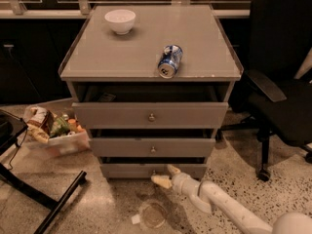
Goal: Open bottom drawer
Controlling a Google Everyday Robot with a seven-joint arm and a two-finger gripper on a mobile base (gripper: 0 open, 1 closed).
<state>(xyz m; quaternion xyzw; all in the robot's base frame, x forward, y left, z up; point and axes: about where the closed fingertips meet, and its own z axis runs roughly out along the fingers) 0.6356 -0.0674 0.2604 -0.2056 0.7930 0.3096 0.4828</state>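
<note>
The grey cabinet (151,57) has three drawers, each with a small round knob. The bottom drawer (126,170) has the narrowest front and stands slightly out, a dark gap above it. Its knob (153,172) is at the middle of the front. My gripper (165,175) reaches in from the lower right on a white arm (219,204), just right of the knob and at the drawer front. Its pale fingers (160,181) are spread apart, one above and one below knob height, with nothing between them.
The top drawer (148,115) and middle drawer (151,147) also stand partly out. A white bowl (120,21) and a lying soda can (169,61) are on the cabinet top. A snack bin (53,130) sits left, a black chair (278,91) right, a clear lid (153,214) on the floor.
</note>
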